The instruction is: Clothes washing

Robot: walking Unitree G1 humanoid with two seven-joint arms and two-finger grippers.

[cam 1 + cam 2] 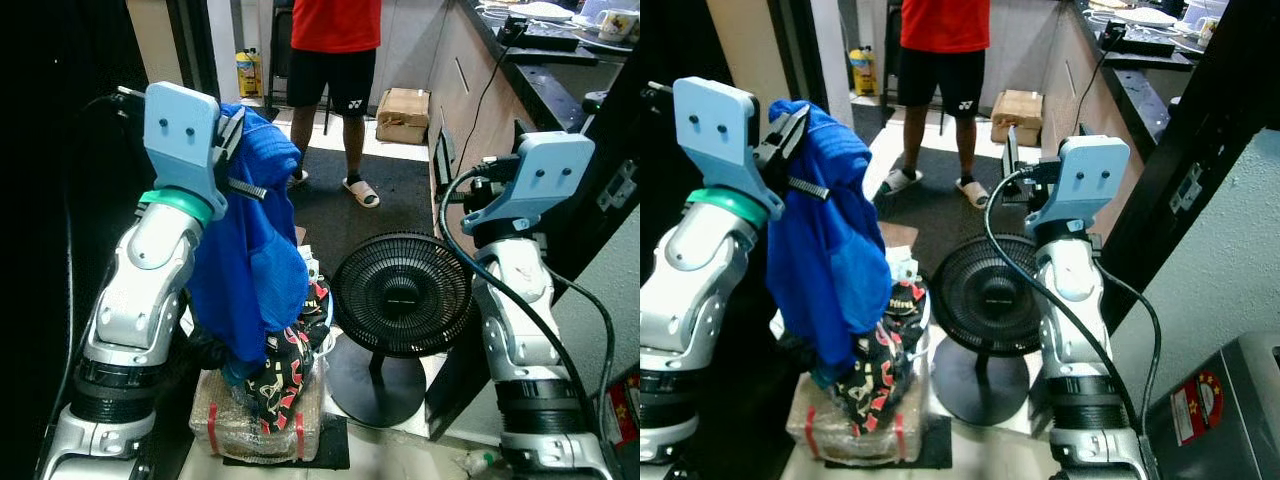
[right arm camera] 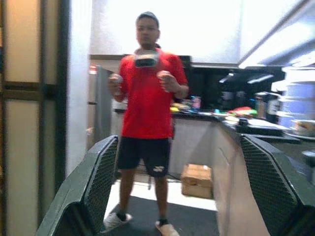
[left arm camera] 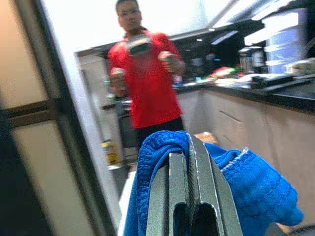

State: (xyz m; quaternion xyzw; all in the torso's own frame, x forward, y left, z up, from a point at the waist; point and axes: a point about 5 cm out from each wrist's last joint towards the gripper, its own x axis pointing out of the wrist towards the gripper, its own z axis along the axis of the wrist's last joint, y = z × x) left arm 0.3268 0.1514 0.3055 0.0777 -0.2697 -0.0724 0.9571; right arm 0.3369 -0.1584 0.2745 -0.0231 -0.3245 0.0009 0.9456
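A blue garment (image 1: pixel 250 250) hangs from my raised left gripper (image 1: pixel 235 125), which is shut on its top edge. In the left wrist view the two fingers (image 3: pixel 189 196) press together with blue cloth bunched around them. The garment's lower end reaches a pile of clothes with a black, red and yellow patterned piece (image 1: pixel 285 375), lying on a plastic-wrapped bundle (image 1: pixel 250 425) on the floor. My right gripper (image 2: pixel 179 187) is raised at the right, open, with nothing between its widely spread fingers (image 2: pixel 98 182).
A black floor fan (image 1: pixel 400 295) stands between my arms. A person in a red shirt (image 1: pixel 335 25) stands ahead on a dark mat, a cardboard box (image 1: pixel 403 113) beside them. A dark kitchen counter (image 1: pixel 560 75) runs along the right. A grey appliance (image 1: pixel 1230 400) sits at the lower right.
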